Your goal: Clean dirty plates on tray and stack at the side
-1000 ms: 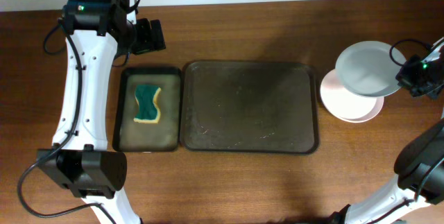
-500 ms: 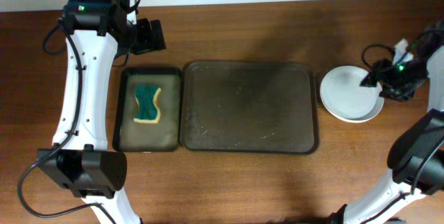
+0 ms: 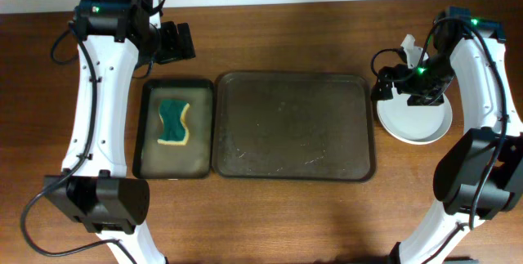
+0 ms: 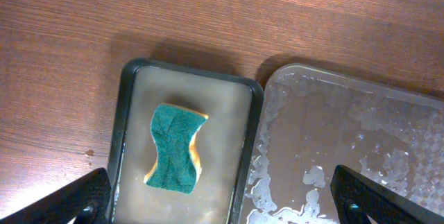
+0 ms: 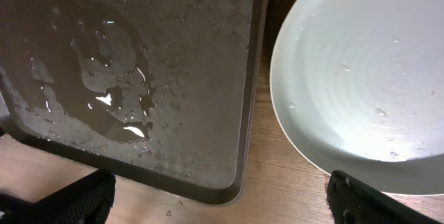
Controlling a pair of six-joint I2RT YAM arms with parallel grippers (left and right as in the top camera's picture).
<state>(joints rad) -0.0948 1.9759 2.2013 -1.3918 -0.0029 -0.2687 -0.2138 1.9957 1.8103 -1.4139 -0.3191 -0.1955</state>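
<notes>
Nearest the arm bases, a band of bare wooden table (image 3: 270, 215) is running along the front rims of both trays. Beyond it, the large dark brown tray (image 3: 294, 125) is lying flat in the middle, its surface shining with a water film and droplets. Its left rim is almost touching the smaller dark tray (image 3: 188, 159), where a green sponge (image 3: 172, 122) is resting near the middle, apart from all four walls. To the right, a pale round plate (image 3: 418, 123) is sitting on the wood just beside the large tray's right rim, with a narrow strip of table showing between them. Droplets are beading on it, and whether more plates are lying under it cannot be told. The right gripper (image 5: 225, 200) is hovering above that gap, jaws spread wide and holding nothing. Farther back, the left gripper (image 4: 229, 200) is hanging just past the small tray's far rim, fingers also wide apart and empty. Behind both, a run of open wood is stretching to the wall.
</notes>
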